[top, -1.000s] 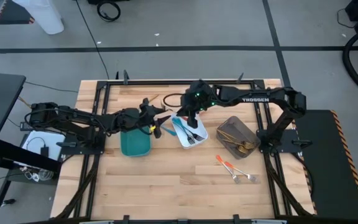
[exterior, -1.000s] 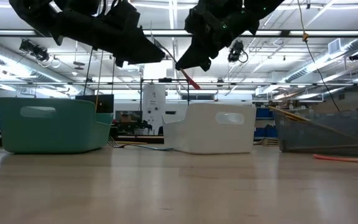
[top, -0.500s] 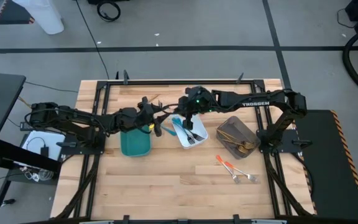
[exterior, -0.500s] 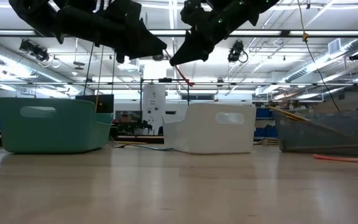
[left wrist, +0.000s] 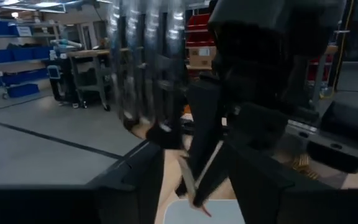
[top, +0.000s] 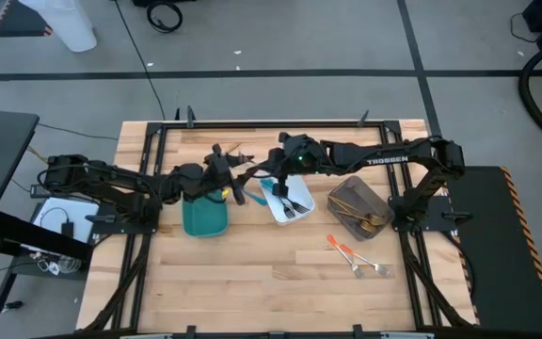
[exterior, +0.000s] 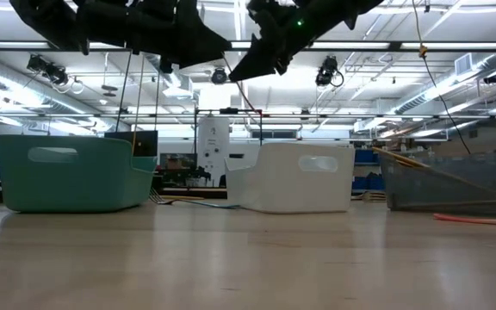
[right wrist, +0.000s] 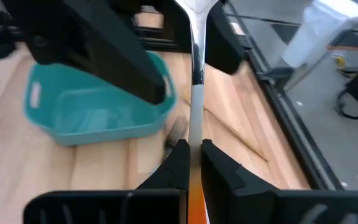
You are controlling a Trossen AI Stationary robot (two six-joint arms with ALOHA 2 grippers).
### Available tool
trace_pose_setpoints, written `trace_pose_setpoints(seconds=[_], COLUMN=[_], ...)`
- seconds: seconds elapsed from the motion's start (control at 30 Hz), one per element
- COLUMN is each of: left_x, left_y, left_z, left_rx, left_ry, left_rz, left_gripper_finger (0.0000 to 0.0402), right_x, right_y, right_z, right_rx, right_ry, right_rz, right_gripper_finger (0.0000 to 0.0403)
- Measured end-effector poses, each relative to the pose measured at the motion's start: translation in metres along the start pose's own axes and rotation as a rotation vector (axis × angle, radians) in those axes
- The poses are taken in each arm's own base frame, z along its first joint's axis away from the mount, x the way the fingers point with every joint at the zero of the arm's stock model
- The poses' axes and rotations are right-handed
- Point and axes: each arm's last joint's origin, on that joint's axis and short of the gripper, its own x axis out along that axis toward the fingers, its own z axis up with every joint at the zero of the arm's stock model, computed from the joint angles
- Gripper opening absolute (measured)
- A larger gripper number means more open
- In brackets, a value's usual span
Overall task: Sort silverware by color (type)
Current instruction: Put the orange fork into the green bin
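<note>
My right gripper (top: 273,177) hangs over the gap between the teal tray (top: 203,217) and the white tray (top: 301,209), shut on an orange-handled utensil (right wrist: 195,93). The utensil's metal end points at my left gripper (top: 240,185). That gripper is open, and its fingers (right wrist: 104,56) stand on either side of the metal end; no touch shows. Blue-handled pieces (top: 285,198) lie in the white tray and gold ones (top: 367,222) in the grey-brown tray (top: 346,195). Orange-handled pieces (top: 356,256) lie on the table. My right gripper pinches the orange-handled utensil between its two fingers where the orange handle meets the metal shaft (right wrist: 195,163). The utensil lies across the fingers and its shaft sticks out past their tips. It is lifted clear of the table and trays, and steeply tilted, metal end up.
The three trays stand in a row across the middle of the table. A black frame (top: 271,123) runs along the table's far edge and sides. Bare wood (top: 252,282) spreads toward the near edge. Both arms meet high above the trays in the low view.
My right gripper has barely shifted the orange-handled utensil sideways and still holds it next to my left gripper. It has also risen a little. The utensil's metal end now lies between the left gripper's fingers.
</note>
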Motion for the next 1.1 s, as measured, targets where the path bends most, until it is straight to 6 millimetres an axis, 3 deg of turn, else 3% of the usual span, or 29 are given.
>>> trace_pose_setpoints(seconds=[0.2,0.37,0.53,0.97,1.1], left_x=[0.0,0.0008,0.0009,0.0008,0.0008], left_y=[0.0001,0.0022,0.0023,0.0007,0.0007], left_z=[-0.0017,-0.0005,0.0,-0.0003,-0.0006], left_rx=[-0.001,-0.005,-0.008,-0.009,-0.009], left_ry=[0.016,0.004,-0.001,0.001,0.004], left_rz=[0.005,0.014,0.015,-0.034,-0.036], left_gripper_finger=[0.0221,0.022,0.0178,0.0024,0.0021], right_x=[-0.0002,-0.0003,-0.0004,-0.0004,-0.0002], right_y=[0.0012,0.0028,0.0031,0.0043,0.0042], right_z=[0.0021,0.004,0.0053,0.0065,0.0061], right_rx=[-0.005,-0.002,0.009,0.006,0.007], right_ry=[-0.018,-0.041,-0.056,-0.075,-0.071], right_rz=[-0.009,0.023,0.044,0.088,0.089], right_gripper_finger=[0.0026,0.0026,0.0026,0.0041,0.0044])
